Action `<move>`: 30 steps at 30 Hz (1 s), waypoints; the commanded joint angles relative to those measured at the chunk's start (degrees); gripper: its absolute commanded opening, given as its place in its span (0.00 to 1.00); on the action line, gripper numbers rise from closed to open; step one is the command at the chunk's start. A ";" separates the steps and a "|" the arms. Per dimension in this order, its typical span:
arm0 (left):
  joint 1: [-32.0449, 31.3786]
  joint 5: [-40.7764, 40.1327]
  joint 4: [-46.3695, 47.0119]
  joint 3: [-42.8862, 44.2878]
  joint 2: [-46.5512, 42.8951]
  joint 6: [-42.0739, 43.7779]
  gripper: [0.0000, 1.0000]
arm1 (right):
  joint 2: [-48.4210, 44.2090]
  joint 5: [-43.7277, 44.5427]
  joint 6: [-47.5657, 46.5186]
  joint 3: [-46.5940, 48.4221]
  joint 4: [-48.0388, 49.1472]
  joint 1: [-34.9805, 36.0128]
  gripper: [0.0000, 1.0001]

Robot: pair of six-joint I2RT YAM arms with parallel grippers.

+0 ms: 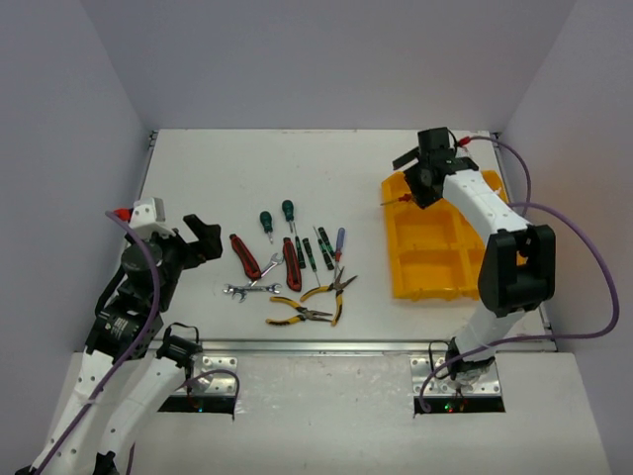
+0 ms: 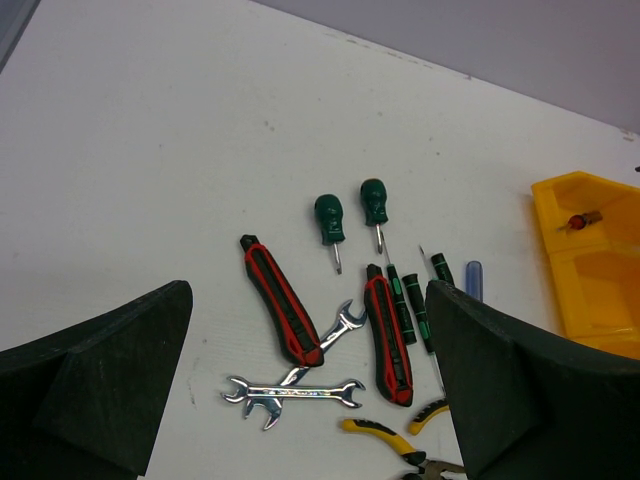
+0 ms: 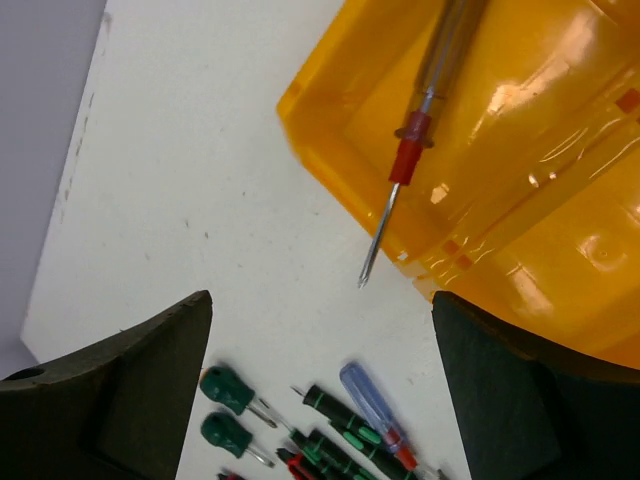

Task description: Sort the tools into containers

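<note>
**benchrat:** ok so where's everything sitting at this point?

**torx_tom:** Top view: the yellow tray (image 1: 427, 280) is on the right side of the frame, flat on the white surface (image 1: 247, 168). The right end effector (image 1: 428, 166) hangs over the tray's upper left corner. From its wrist cam the fingers (image 3: 120, 390) are spread wide with nothing between them.

**benchrat:** and the tool that's over there?

**torx_tom:** That's the clear-handled screwdriver (image 3: 411, 150), the one with the red collar. Its handle is inside that corner compartment, the shaft crosses the rim, and the tip pokes out over the surface. Neither finger touches it. Can't tell if it's actually resting on the rim or not.

**benchrat:** rest of the tools?

**torx_tom:** All bunched in the middle of the frame, well apart from the tray.
- Two stubby green screwdrivers (image 2: 329, 218) sit at the top of the bunch.
- Two red-handled cutters (image 2: 280, 300) lie just below them.
- The slim green-and-black screwdrivers (image 2: 400, 300) and a blue-handled screwdriver (image 3: 370, 395) are on the right side.
- Two silver wrenches (image 2: 293, 392) lie crossed right at the lower end of the left cutter.
- Two yellow-handled pliers (image 1: 305, 314) are lowest in the frame.

**benchrat:** left arm?

**torx_tom:** The left end effector (image 1: 205, 237) is at the left of the frame, near the bunch and aimed toward it. Its fingers are fully apart and it's empty, not touching any tool.
</note>
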 commanded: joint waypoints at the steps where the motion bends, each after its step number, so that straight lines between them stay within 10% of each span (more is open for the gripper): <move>1: -0.52 0.81 2.69 0.05 0.85 0.28 1.00 | -5.18 9.39 -19.38 5.53 3.13 10.38 0.90; 14: -0.52 0.49 2.69 -0.09 0.12 0.19 1.00 | 10.97 19.29 -13.33 12.46 -16.98 28.01 0.99; 21: -0.66 0.55 2.87 -0.27 -1.07 0.15 1.00 | 13.94 17.28 -11.31 9.34 -15.37 28.09 0.55; 30: -0.96 0.97 2.96 -0.31 -0.99 0.28 1.00 | 16.95 10.51 -15.42 4.08 -7.07 28.10 0.51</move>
